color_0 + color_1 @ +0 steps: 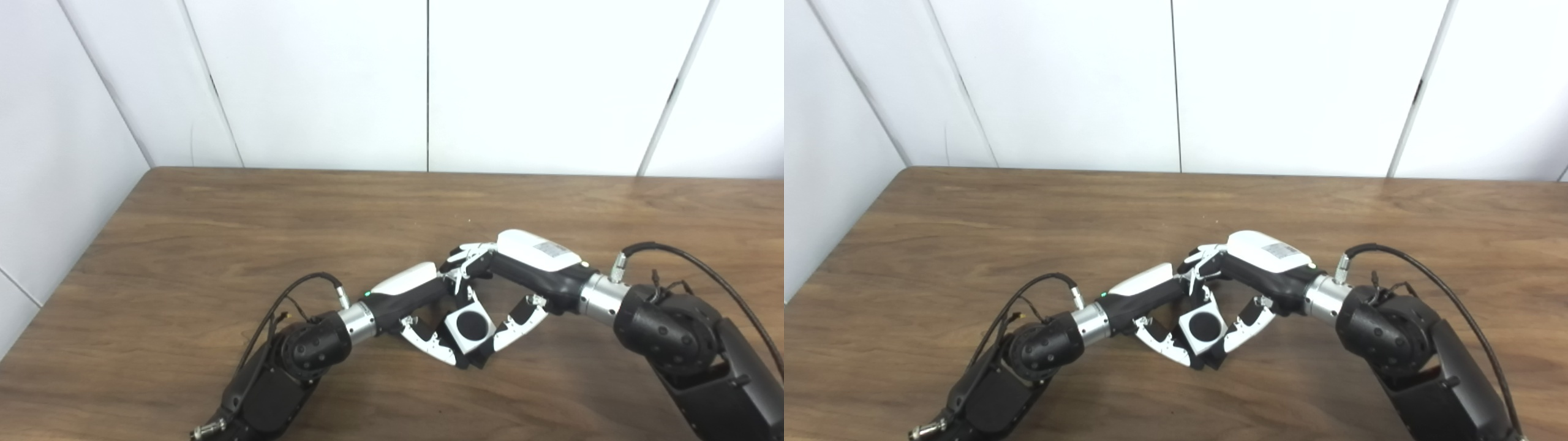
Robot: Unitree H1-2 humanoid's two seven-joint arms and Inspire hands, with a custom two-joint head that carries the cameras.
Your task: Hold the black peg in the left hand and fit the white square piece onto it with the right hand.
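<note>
The white square piece (pixel 470 329) sits between both hands near the table's front centre, and a black round shape, the black peg's end (pixel 470 323), fills its hole. My left hand (pixel 416 306) comes in from the left and is shut around it from that side; the peg's body is hidden behind the piece and the fingers. My right hand (pixel 520 278) comes in from the right and is shut on the white piece, its thumb (pixel 517 327) against the piece's right edge. The fingers of the two hands meet above the piece.
The wooden table (pixel 306 233) stretches wide to the left, right and back of the hands. White wall panels (pixel 318 79) rise behind its far edge and along the left side. Black cables loop off both wrists.
</note>
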